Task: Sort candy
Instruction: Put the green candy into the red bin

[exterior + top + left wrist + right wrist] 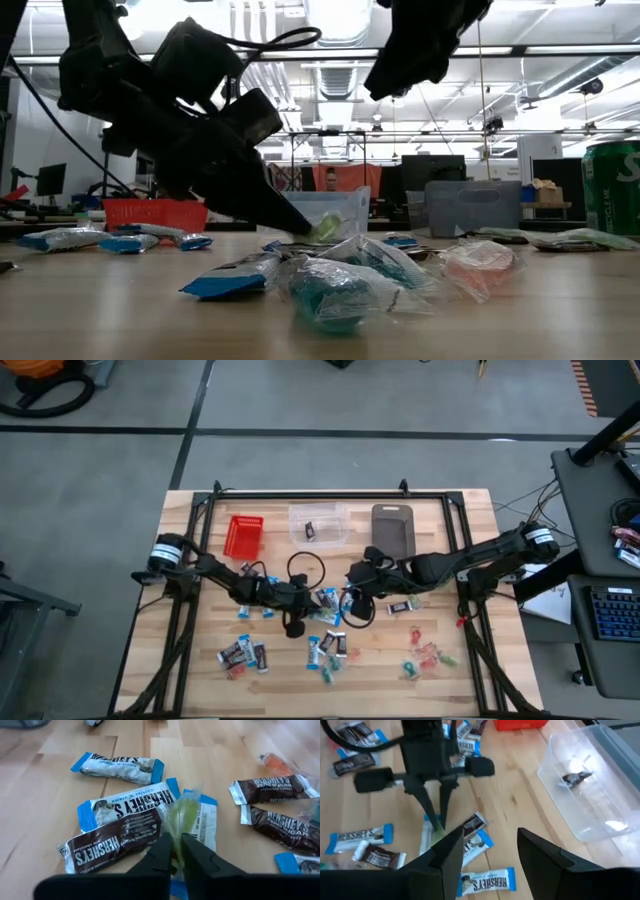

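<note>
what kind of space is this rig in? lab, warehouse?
Probably an open-plan robotics lab or workshop. The low view shows a high ceiling with exposed beams and strip lights and monitors on desks behind the table. The high view shows a bare concrete floor and a keyboard on a side desk.

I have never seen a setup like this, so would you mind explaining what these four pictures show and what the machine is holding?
It is a robot with two dark arms at a wooden table, sorting candy. One picture looks straight down, one looks level across the tabletop, and two come from cameras on the arms' wrists. Wrapped sweets lie scattered: blue-and-white bars, dark brown bars, small red and green ones. Along the far edge stand a red bin, a clear bin with one dark sweet inside, and a grey bin. The left tool is shut on a small green sweet. The right tool hangs open close by, holding nothing.
</note>
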{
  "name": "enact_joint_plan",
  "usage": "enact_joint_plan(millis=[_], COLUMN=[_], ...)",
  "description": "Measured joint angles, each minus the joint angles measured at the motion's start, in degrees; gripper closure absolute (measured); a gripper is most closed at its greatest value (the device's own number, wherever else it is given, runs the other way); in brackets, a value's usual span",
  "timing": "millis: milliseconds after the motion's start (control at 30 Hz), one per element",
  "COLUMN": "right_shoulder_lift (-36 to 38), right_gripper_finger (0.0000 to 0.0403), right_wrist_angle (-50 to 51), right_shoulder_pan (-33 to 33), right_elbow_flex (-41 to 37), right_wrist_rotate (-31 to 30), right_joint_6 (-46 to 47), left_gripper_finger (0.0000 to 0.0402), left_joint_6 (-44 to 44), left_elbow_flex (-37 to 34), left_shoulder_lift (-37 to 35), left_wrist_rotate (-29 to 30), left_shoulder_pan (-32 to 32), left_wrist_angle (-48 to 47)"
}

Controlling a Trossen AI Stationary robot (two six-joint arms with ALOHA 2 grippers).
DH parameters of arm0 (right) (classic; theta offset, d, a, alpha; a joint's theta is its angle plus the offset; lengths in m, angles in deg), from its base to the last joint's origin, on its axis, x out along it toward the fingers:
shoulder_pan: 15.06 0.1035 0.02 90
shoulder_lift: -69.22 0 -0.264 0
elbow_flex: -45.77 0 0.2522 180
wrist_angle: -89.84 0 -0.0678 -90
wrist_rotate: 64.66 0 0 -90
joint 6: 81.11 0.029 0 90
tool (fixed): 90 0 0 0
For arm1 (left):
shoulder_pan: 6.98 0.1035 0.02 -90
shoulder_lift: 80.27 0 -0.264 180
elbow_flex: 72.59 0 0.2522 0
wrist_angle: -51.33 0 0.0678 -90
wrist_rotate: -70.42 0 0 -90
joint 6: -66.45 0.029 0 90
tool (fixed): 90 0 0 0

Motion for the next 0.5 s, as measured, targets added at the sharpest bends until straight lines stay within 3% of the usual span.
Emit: enact_joint_plan(millis=[267,400,500], right_shoulder_lift=[0.0,0.0,0.0], right_gripper_finger=[0.0232,0.0232,0.0232], right_wrist_angle=[-0.08,-2.76,-4.57], right_shoulder_pan=[0.0,0.0,0.0], right_elbow_flex=[-2.99,-4.68,-5.53], right_wrist_rotate=[0.0,-0.01,-0.01], right_joint_6=[2.61,2.95,2.95], left_gripper_finger=[0.04,0.04,0.04], left_joint_6=[-0.34,-0.3,-2.11], left_elbow_flex=[-0.07,-0.07,-0.04], left_shoulder_lift=[-8.39,-17.63,-25.94], left_wrist_rotate=[-1.89,-0.17,7.95], left_shoulder_pan=[-0.04,0.56,1.32], left_wrist_angle=[-4.3,-16.98,-30.37])
